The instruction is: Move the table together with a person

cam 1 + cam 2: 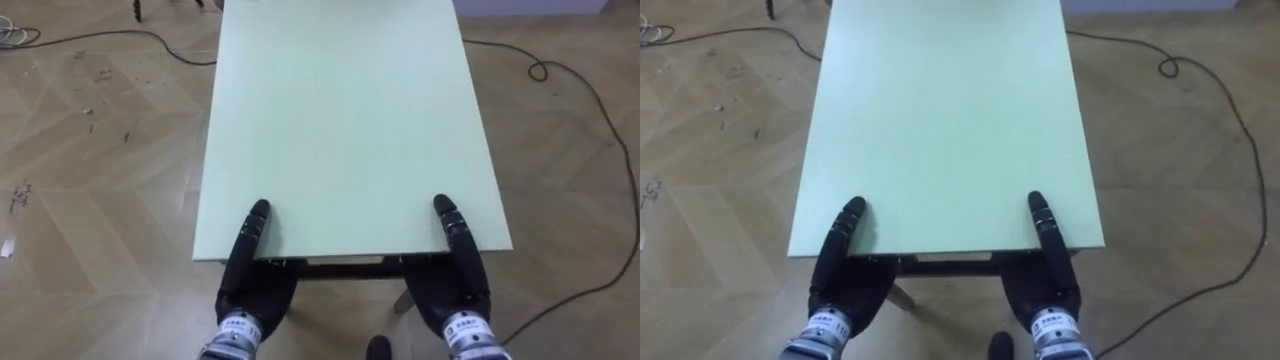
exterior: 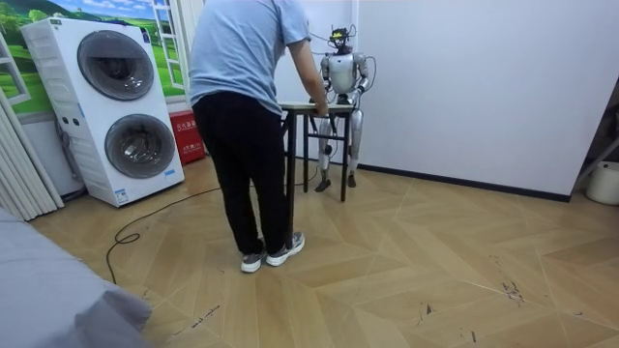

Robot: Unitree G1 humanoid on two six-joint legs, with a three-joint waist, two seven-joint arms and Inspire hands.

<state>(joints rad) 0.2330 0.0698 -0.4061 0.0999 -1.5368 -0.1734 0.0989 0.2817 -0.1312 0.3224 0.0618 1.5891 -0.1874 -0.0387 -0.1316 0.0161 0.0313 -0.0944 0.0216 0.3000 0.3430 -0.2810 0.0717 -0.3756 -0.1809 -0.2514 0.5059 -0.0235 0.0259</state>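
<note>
- Left hand and right hand are set at the table's near edge; both are closed on it.
- The top should be kept level with the person's far end.

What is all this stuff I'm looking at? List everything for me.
table: one, pale green top, between robot and person
washers: two, white, stacked, at the room view's left
box: one, red, by the wall beside the washers
cables: two, dark, on the floor either side of the table
floor: one, pale wood parquet
person: one, light blue shirt, black trousers, hands at the table's far end
left hand: one, black, at the table's near edge, left corner
right hand: one, black, at the near edge, right corner
</note>
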